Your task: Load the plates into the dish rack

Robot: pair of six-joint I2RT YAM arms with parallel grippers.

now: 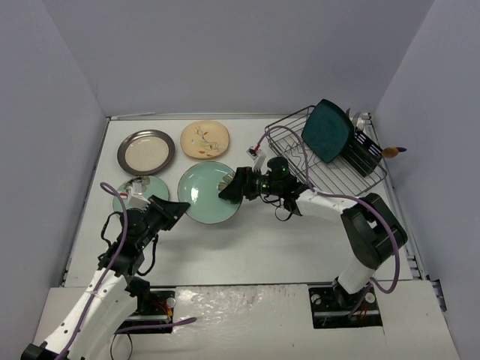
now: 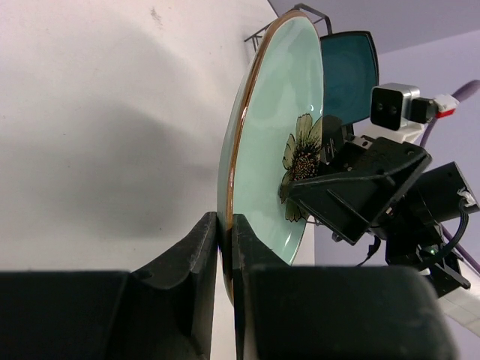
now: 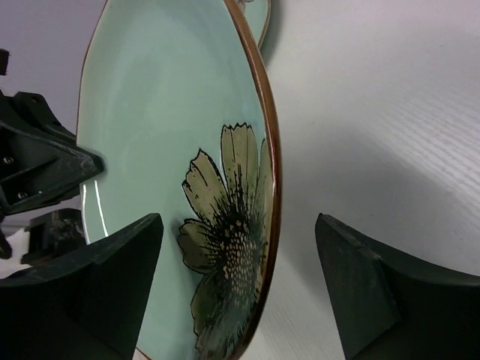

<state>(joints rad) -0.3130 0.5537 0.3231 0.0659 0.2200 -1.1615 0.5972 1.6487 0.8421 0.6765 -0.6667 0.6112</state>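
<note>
My left gripper (image 1: 180,208) at mint plate (image 1: 206,196) left rim; my right gripper (image 1: 226,191) at right rim. Teal plate (image 1: 327,131) upright in dish rack (image 1: 341,176).

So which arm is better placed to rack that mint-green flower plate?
Probably the right: the right gripper, open, straddles the flowered rim of the mint-green round plate, and the black wire dish rack stands on that side. The left gripper pinches the opposite rim.

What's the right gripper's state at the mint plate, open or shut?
Open: the right gripper has its fingers spread wide on either side of the mint plate, not clamped.
</note>
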